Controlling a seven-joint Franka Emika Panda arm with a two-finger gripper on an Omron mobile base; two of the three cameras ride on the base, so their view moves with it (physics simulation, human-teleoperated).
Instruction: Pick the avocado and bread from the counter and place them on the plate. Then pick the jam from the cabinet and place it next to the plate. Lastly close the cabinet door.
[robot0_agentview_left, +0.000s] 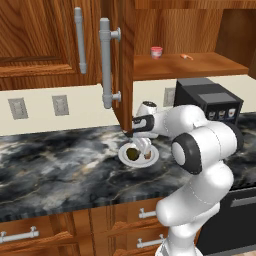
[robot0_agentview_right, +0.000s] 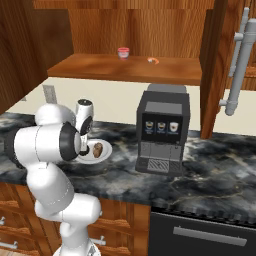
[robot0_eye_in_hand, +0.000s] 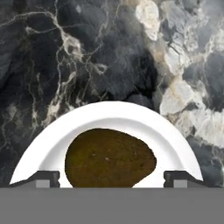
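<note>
The white plate (robot0_agentview_left: 151, 161) (robot0_agentview_right: 103, 157) (robot0_eye_in_hand: 113, 116) lies on the dark marble counter (robot0_agentview_left: 60, 160). On it rest the olive avocado (robot0_agentview_left: 132, 153) (robot0_eye_in_hand: 109, 159) and, beside it, the brown bread (robot0_agentview_left: 148, 156) (robot0_agentview_right: 98, 149). My gripper (robot0_agentview_left: 140, 146) (robot0_agentview_right: 85, 148) (robot0_eye_in_hand: 112, 178) points down over the plate, open, with its fingertips (robot0_eye_in_hand: 47, 178) standing clear on either side of the avocado. The jam (robot0_agentview_left: 156, 52) (robot0_agentview_right: 123, 52) stands on the shelf of the cabinet (robot0_agentview_left: 200, 64). The cabinet door (robot0_agentview_left: 125, 60) (robot0_agentview_right: 215, 65) is swung open, its grey bar handle (robot0_agentview_left: 106, 62) facing out.
A black coffee machine (robot0_agentview_left: 207, 100) (robot0_agentview_right: 162, 130) stands on the counter right of the plate. A tiny orange scrap (robot0_agentview_left: 186, 56) (robot0_agentview_right: 153, 60) lies on the shelf near the jam. Wall sockets (robot0_agentview_left: 18, 108) sit on the backsplash, and drawers (robot0_agentview_left: 140, 215) run below the counter.
</note>
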